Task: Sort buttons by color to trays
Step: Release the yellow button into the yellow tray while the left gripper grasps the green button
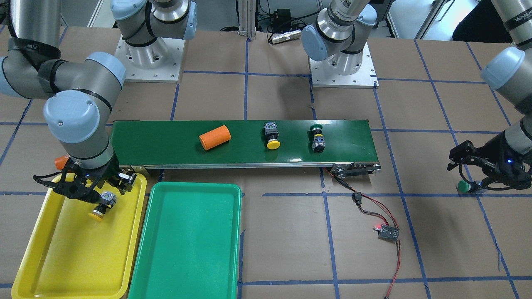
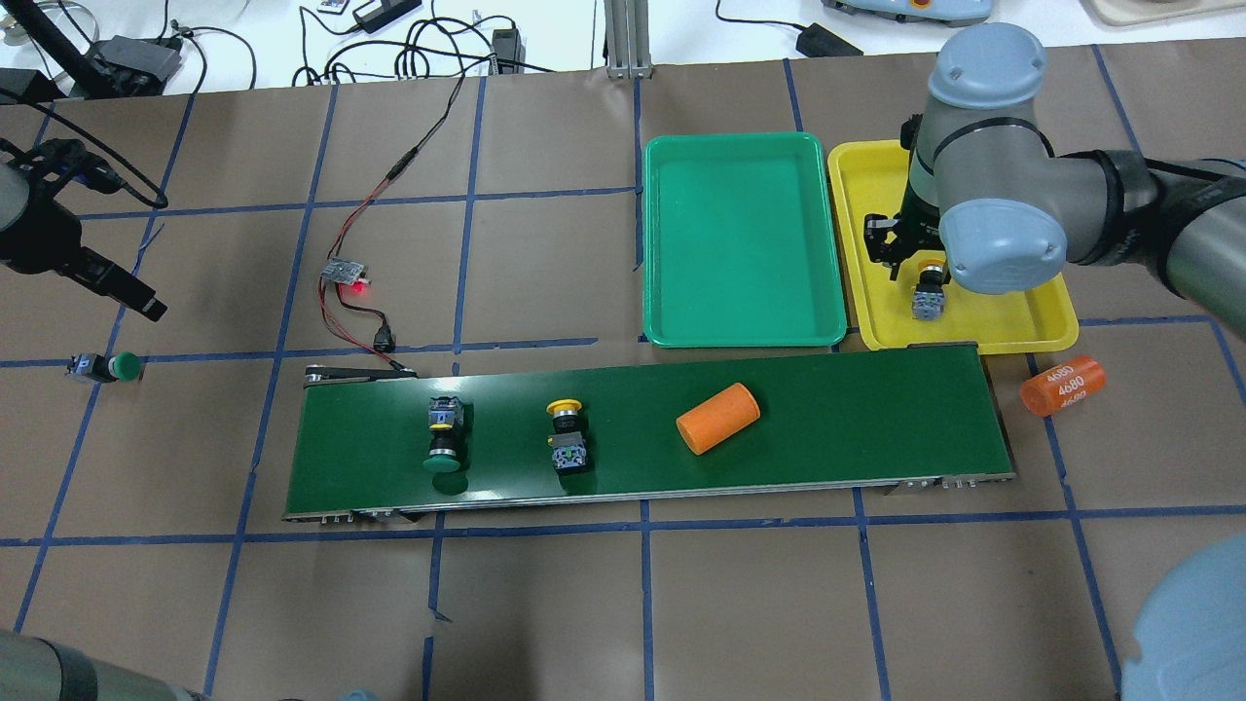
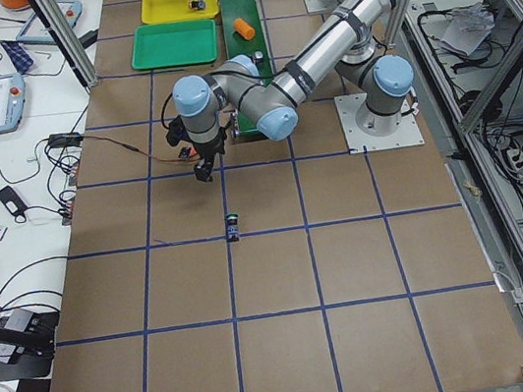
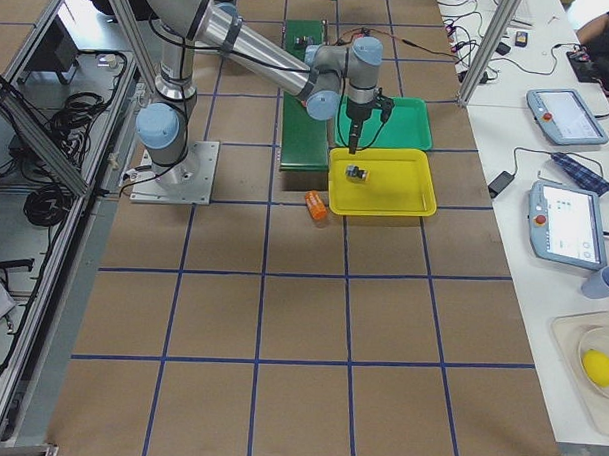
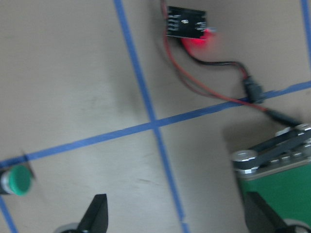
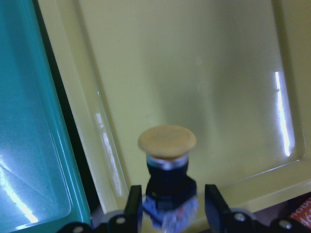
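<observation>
Table (image 1: 282,249): brown paper gridded with blue tape, seen from the front, under a long dark-green conveyor belt (image 1: 174,145).
Trays: yellow tray (image 1: 62,257) and green tray (image 1: 187,249) side by side at 7 o'clock of the belt, long rims nearly touching.
Right gripper (image 1: 94,190): over the yellow tray's 12 o'clock end.
Yellow button over the tray (image 1: 104,205): between the fingers of that gripper, cap toward 7 o'clock.
Belt load: orange cylinder (image 1: 215,137), yellow button on the belt (image 1: 272,135) at its 3 o'clock, green button on the belt (image 1: 317,137) further toward 3 o'clock.
Green button on the paper (image 1: 463,187): well off the belt's end, at 4 o'clock.
Overhead extras: second orange cylinder (image 2: 1063,386) on the paper at 3 o'clock of the belt; circuit board (image 2: 346,273) with a red light at 11 o'clock, wired to the belt's end.
Right-end view: gripper pointing down over the yellow tray, button just beneath; touching or apart, impossible to tell.
Left gripper (image 5: 177,216): from its wrist camera, fingers (image 5: 97,213) spread wide, bare paper between; green cap at 8 o'clock, clear of both.
Right wrist camera: fingers (image 6: 133,204) parted either side of the button's black body, slim gaps, blurred; yellow cap toward 12 o'clock, green tray at 9 o'clock.
</observation>
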